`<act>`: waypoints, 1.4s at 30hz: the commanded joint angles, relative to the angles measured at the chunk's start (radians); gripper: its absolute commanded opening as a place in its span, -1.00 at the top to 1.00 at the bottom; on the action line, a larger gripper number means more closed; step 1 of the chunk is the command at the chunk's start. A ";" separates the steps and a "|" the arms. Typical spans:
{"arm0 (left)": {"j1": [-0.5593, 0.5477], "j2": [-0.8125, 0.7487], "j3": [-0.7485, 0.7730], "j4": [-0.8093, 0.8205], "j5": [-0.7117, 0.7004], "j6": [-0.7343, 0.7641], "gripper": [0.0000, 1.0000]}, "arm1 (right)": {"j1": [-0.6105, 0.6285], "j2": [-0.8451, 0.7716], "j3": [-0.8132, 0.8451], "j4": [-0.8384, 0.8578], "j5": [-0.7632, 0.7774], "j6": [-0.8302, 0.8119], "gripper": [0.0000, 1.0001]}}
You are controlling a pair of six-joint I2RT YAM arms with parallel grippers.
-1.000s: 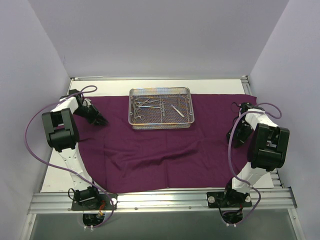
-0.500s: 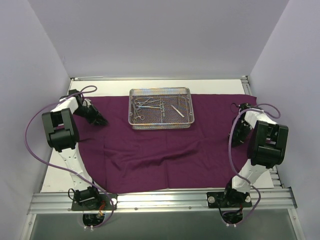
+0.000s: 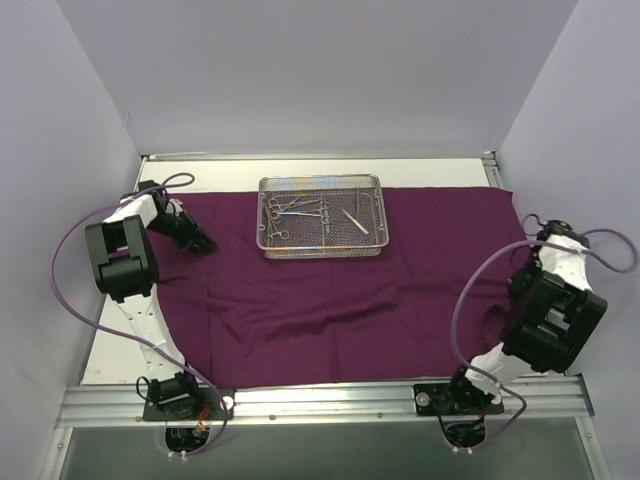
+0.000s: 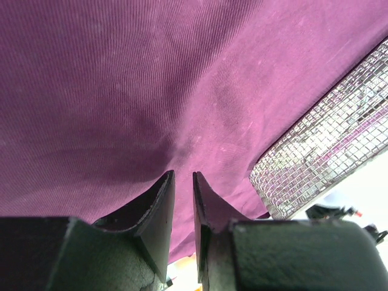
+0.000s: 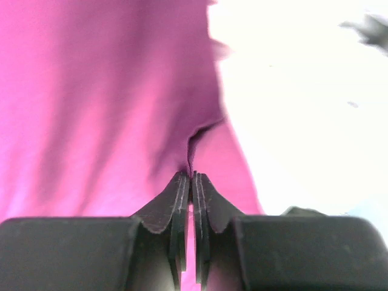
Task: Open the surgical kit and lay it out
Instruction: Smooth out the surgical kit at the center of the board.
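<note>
The dark purple cloth wrap (image 3: 330, 300) lies spread over the table. The silver wire-mesh tray (image 3: 372, 182) stands on its far middle part and holds the small silver forceps and tweezers (image 3: 300, 210). My left gripper (image 3: 203, 243) rests low on the cloth's left part, left of the tray. In the left wrist view its jaws (image 4: 183, 176) are nearly together and the cloth (image 4: 182, 73) puckers at their tips, with the tray (image 4: 327, 151) to the right. My right gripper (image 3: 523, 268) is at the cloth's right edge. In the right wrist view it (image 5: 191, 176) is shut on a pinched fold of cloth (image 5: 109, 109).
White walls close in the table on the left, right and back. A metal rail (image 3: 320, 402) with both arm bases runs along the near edge. Bare white tabletop (image 3: 110, 350) shows left of the cloth and right of it (image 5: 303, 121). Purple cables loop beside each arm.
My right arm has swung outward to the right with the cloth's right edge, and the cloth is stretched wider on that side. My left gripper has stayed in place.
</note>
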 commanded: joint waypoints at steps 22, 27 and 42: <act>0.032 -0.023 -0.015 0.038 0.009 -0.005 0.46 | 0.162 -0.026 0.258 -0.130 0.366 0.067 -0.61; 0.032 -0.043 -0.013 0.046 -0.014 0.017 0.48 | 0.247 0.201 0.465 -0.006 0.280 0.039 -0.32; -0.018 0.063 0.221 -0.028 -0.213 0.033 0.56 | 0.373 0.745 0.918 0.200 -0.016 -0.091 -0.04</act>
